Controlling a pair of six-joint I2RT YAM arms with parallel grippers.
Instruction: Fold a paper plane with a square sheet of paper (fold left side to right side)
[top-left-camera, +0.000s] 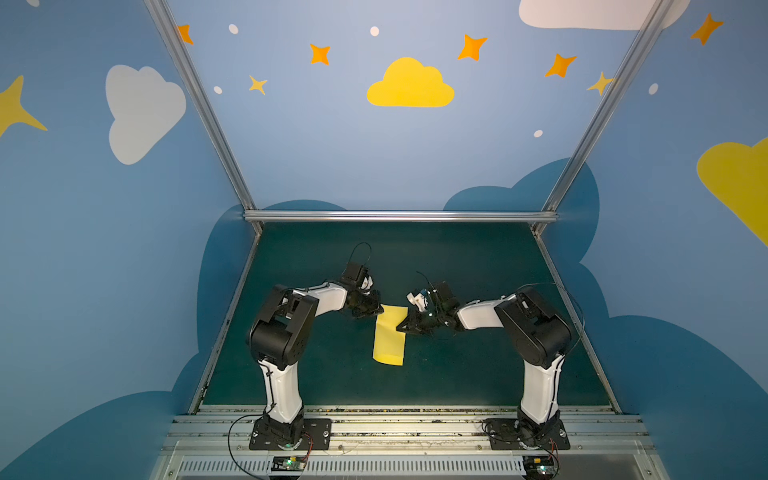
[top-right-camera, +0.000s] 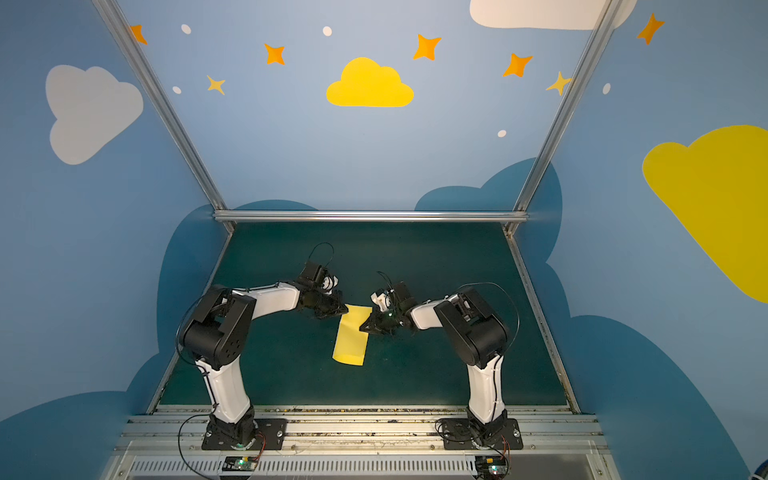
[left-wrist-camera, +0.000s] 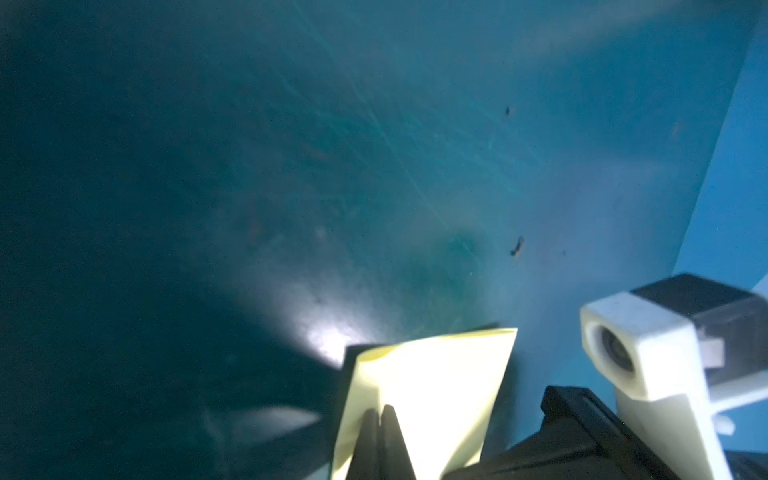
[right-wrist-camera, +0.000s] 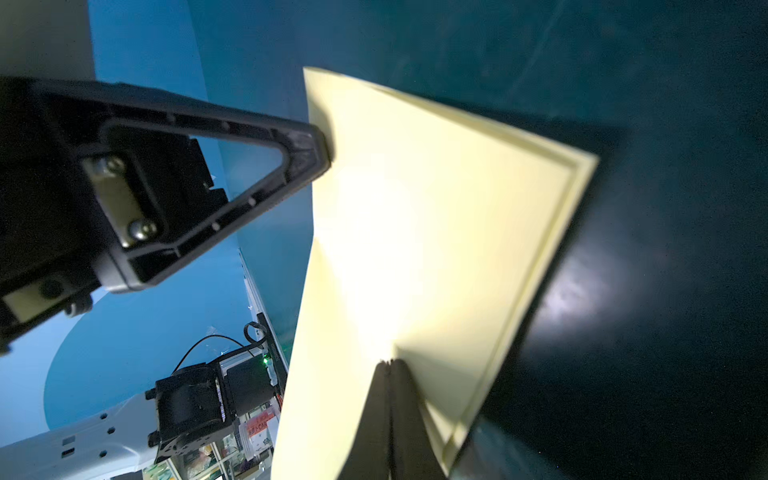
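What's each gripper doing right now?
Left gripper: closed, holding nothing, tips pressed on the paper.
Right gripper: closed, holding nothing, tips on the paper too.

The folded square sheet of paper (right-wrist-camera: 436, 208) is touched by the closed right gripper (right-wrist-camera: 390, 365) on the dark table (right-wrist-camera: 685, 208); its edge is met by the left gripper (right-wrist-camera: 321, 150).

No legible text, brands or numbers in any view. Only a small red-and-white sticker (right-wrist-camera: 258, 424) far back in the right wrist view, print too blurred to read.
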